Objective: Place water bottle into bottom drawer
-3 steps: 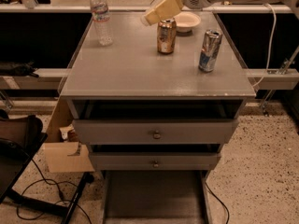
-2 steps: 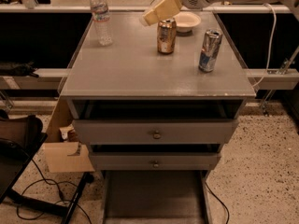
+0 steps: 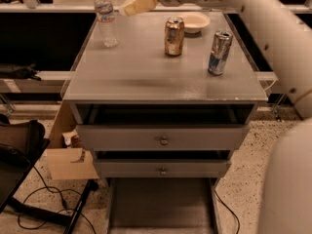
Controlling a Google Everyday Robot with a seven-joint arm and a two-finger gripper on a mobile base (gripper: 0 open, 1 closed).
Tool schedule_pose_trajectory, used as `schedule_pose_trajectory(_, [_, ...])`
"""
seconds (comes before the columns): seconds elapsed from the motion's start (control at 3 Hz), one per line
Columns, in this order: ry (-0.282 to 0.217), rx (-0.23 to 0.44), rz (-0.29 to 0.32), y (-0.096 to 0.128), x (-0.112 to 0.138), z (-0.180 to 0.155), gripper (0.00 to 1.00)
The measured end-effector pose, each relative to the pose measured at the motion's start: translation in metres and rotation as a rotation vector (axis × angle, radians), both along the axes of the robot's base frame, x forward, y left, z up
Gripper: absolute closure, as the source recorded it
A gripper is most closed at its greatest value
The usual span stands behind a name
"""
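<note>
Clear plastic water bottle (image 3: 106, 18) stands upright at the back-left corner of the grey cabinet top (image 3: 146, 77), white cap on. Its label print is unreadable. Gripper (image 3: 139, 3) hovers just right of the cap, apart from it, holding nothing; how far open cannot be told. Gold can (image 3: 174, 36) and blue-silver can (image 3: 220, 52): markings illegible. Bottom drawer (image 3: 161, 206) stands open.

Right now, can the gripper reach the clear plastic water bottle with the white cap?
Probably yes: the gripper hovers close beside the clear plastic water bottle, nothing between them; the gold can stands clear of that path.
</note>
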State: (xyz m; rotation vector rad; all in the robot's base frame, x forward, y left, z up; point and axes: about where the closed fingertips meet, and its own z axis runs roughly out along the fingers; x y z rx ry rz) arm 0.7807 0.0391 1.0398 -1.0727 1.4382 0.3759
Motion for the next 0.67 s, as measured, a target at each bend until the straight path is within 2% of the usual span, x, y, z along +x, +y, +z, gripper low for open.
schedule_pose_trajectory(0.33, [0.017,0.064,-0.016,0.040,0.042,-0.010,0.00])
schedule_pose_trajectory(0.67, [0.050,0.118,-0.063,0.067,0.062,-0.017,0.00])
